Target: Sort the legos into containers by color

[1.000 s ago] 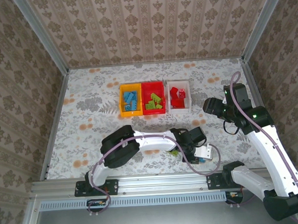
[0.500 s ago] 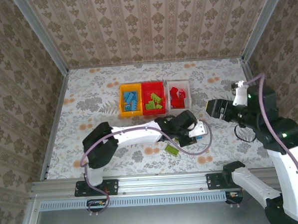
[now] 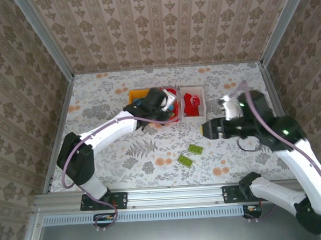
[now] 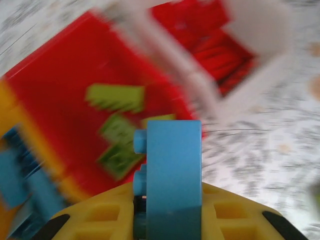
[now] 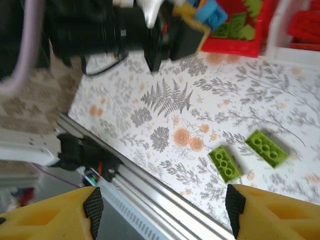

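Observation:
My left gripper [image 3: 166,102] is shut on a blue lego [image 4: 172,170] and hangs over the red container [image 4: 60,85], near its side by the white container. Green legos [image 4: 117,97] lie in the red one, blue legos [image 4: 12,175] in the yellow-orange one, and red legos [image 3: 192,102] in the white container [image 3: 195,117]. Two lime green legos [image 3: 195,149] [image 3: 184,160] lie loose on the table. Above them, a little to their right, my right gripper [image 3: 207,130] is open and holds nothing. In its wrist view both green legos [image 5: 224,163] [image 5: 266,148] lie ahead of the right fingertip.
The table's front metal rail [image 5: 150,192] runs close below the two loose green legos. Patterned walls and an aluminium frame [image 3: 58,61] enclose the floral tabletop [image 3: 107,139]. The left arm [image 3: 105,135] stretches diagonally across the left middle.
The left arm swung from the front of the table up to the containers, carrying the blue lego. The right arm came left and higher over the two green legos, its jaws narrowing slightly.

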You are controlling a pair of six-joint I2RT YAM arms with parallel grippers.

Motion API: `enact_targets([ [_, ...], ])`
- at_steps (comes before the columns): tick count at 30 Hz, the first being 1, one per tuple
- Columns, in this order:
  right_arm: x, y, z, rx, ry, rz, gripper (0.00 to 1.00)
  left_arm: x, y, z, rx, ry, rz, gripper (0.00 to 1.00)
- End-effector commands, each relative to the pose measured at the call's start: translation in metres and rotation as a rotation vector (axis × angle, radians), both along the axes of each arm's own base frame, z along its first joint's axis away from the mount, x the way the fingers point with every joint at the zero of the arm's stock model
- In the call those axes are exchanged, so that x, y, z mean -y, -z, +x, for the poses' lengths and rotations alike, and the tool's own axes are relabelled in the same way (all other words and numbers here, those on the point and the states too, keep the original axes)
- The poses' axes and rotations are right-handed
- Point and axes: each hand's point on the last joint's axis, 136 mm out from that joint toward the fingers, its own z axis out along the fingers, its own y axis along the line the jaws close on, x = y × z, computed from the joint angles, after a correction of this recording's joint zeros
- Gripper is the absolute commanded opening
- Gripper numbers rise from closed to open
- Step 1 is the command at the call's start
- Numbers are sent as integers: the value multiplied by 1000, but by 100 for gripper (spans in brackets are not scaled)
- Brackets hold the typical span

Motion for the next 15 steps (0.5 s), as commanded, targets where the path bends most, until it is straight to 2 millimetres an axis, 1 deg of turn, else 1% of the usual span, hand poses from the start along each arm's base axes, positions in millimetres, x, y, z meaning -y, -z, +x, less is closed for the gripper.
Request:
enact_targets([
  [1, -36, 8, 42, 108, -8, -51, 69, -55, 4, 21, -116, -255, 16, 21],
  [2, -47, 11, 51, 117, -14, -37, 69, -66, 5, 29, -149, -325, -3, 21],
  [5, -70, 25, 75, 141, -16, -10, 69, -82, 14, 45, -259, -451, -61, 21],
  [7, -82, 32, 89, 167, -33, -17, 69, -86, 21, 55, -323, -520, -102, 21],
  [8, -90, 32, 96, 196, -50, -13, 69, -89, 25, 59, -357, -560, -122, 21],
  [10, -100, 38, 105, 233, -85, -28, 69, -90, 35, 67, -411, -609, -153, 21],
  [12, -107, 47, 112, 245, -108, -48, 70, -85, 42, 71, -451, -623, -177, 21],
  [13, -108, 50, 114, 245, -114, -57, 70, -90, 44, 78, -460, -642, -190, 21],
  [15, -112, 62, 118, 224, -119, -72, 70, -91, 51, 83, -481, -650, -187, 21],
])
